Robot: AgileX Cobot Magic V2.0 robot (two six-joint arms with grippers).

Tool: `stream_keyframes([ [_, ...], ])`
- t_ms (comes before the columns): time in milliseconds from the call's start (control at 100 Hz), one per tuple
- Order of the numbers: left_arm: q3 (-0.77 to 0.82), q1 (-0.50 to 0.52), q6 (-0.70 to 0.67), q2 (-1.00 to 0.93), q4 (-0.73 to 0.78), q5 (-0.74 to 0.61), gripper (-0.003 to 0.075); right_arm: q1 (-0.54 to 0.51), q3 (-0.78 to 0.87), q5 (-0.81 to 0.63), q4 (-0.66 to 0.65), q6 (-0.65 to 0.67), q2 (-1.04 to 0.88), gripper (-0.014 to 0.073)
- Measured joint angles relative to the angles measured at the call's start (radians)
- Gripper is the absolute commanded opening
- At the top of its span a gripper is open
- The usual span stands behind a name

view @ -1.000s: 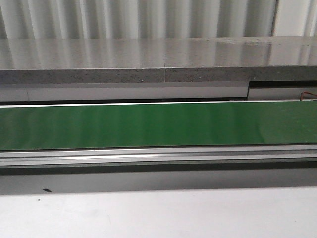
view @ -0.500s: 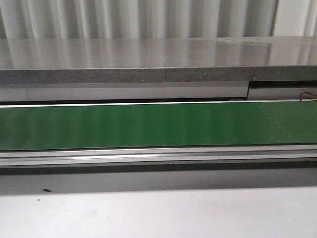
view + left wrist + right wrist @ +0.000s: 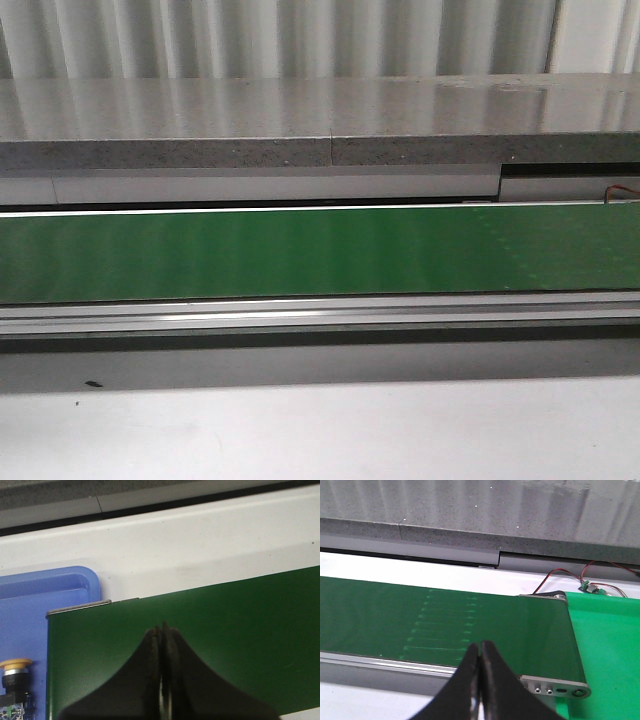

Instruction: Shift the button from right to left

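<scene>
- Front view shows me only the green conveyor belt (image 3: 320, 255) running across, the grey stone ledge (image 3: 300, 125) behind it and the pale bench (image 3: 320, 430) in front; neither arm and no button appear there.
- Left wrist view: my left gripper (image 3: 161, 630) hangs over the belt's end with its fingers pressed together, holding nothing.
- Just beside that belt end sits a blue tray (image 3: 60, 585), and the button (image 3: 15, 680) lies on its side in it at the picture's edge, yellow cap toward the back, partly cut off.
- I judge the tray is the drop-off side, so this button looks already delivered.
- Right wrist view: my right gripper (image 3: 480, 652) is also closed and empty, poised over the belt's other end near a green mat (image 3: 610, 645).
- Red wires and a small circuit board (image 3: 587, 586) lie beyond the belt roller there.
- No button shows on the right side, so I'd wait for one.
</scene>
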Motion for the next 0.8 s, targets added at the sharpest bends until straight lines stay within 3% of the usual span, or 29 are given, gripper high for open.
stream_keyframes([
  [800, 0.460, -0.019, 0.000, -0.676, -0.051, -0.262, -0.0020, 0.000, 0.000, 0.000, 0.000, 0.000, 0.000, -0.0067],
])
